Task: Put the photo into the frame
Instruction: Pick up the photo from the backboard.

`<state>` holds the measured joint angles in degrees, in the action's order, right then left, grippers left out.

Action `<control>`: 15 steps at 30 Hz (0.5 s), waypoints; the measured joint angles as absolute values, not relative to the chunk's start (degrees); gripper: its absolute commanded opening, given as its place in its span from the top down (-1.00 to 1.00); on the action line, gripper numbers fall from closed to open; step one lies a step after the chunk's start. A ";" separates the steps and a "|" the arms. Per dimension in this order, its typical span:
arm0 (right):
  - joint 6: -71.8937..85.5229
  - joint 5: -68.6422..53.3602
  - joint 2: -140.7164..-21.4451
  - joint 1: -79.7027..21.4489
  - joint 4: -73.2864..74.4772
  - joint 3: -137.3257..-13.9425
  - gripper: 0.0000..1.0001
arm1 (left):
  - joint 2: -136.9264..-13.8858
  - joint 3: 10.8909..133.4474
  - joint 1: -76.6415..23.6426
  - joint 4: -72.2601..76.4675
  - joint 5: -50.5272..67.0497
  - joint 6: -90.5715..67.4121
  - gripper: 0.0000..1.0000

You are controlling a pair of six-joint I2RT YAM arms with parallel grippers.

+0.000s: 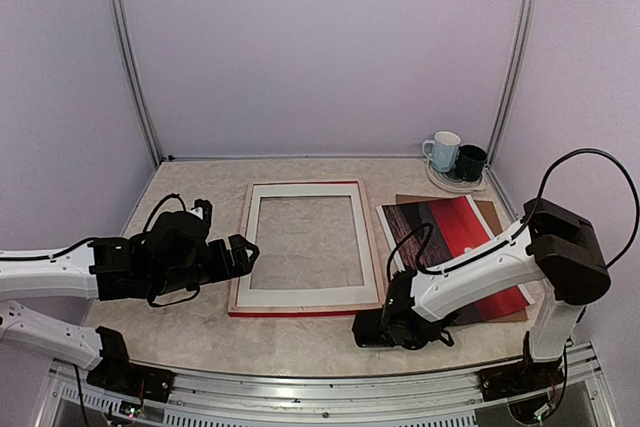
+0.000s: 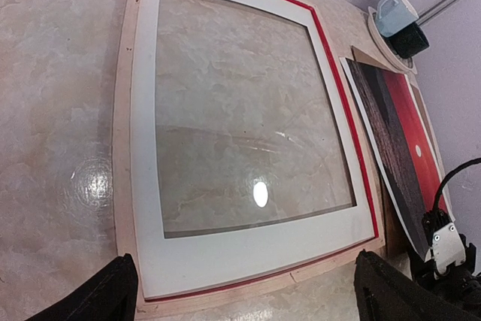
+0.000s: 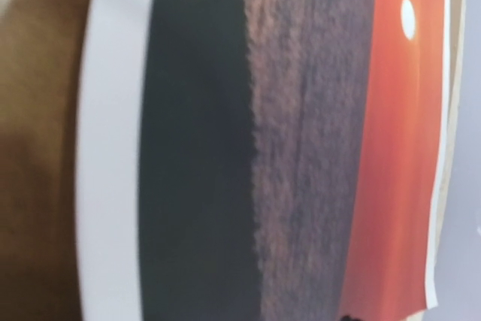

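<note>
The frame (image 1: 305, 247) lies flat mid-table, pale wood rim up, a white mat inside and a red edge showing; it fills the left wrist view (image 2: 248, 148). My left gripper (image 1: 240, 252) hovers over the frame's left side, open, its black fingertips (image 2: 98, 295) wide apart with nothing between them. The photo (image 1: 460, 237), red sunset over dark water with a white border, lies to the right of the frame and fills the right wrist view (image 3: 301, 140). My right gripper (image 1: 390, 327) is at the photo's near-left corner; its fingers are hidden, but it is half open and closing.
A brown backing board (image 1: 490, 215) lies under the photo. A white mug (image 1: 443, 150) and a dark mug (image 1: 470, 161) stand on a small plate (image 1: 455, 184) at the back right corner. Enclosure walls ring the table.
</note>
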<state>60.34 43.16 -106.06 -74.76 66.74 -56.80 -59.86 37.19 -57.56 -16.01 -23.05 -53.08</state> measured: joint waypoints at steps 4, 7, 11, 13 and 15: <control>59.07 43.90 -106.15 -74.22 64.40 -56.45 -0.03 | -60.05 37.19 -57.56 -15.90 -22.94 -53.06 -0.98; 57.89 44.31 -106.76 -73.56 62.83 -56.45 0.14 | -60.12 37.19 -57.56 -15.88 -22.92 -53.04 -0.97; 56.31 44.88 -107.42 -72.99 61.39 -56.34 0.51 | -60.42 37.19 -57.56 -15.86 -22.92 -52.82 -0.98; 55.88 44.88 -107.53 -72.93 60.36 -56.14 0.66 | -60.60 37.19 -57.56 -15.86 -22.92 -52.69 -0.98; 55.16 44.88 -107.57 -72.93 59.75 -56.03 0.75 | -60.84 37.17 -57.54 -15.81 -22.90 -52.66 -0.98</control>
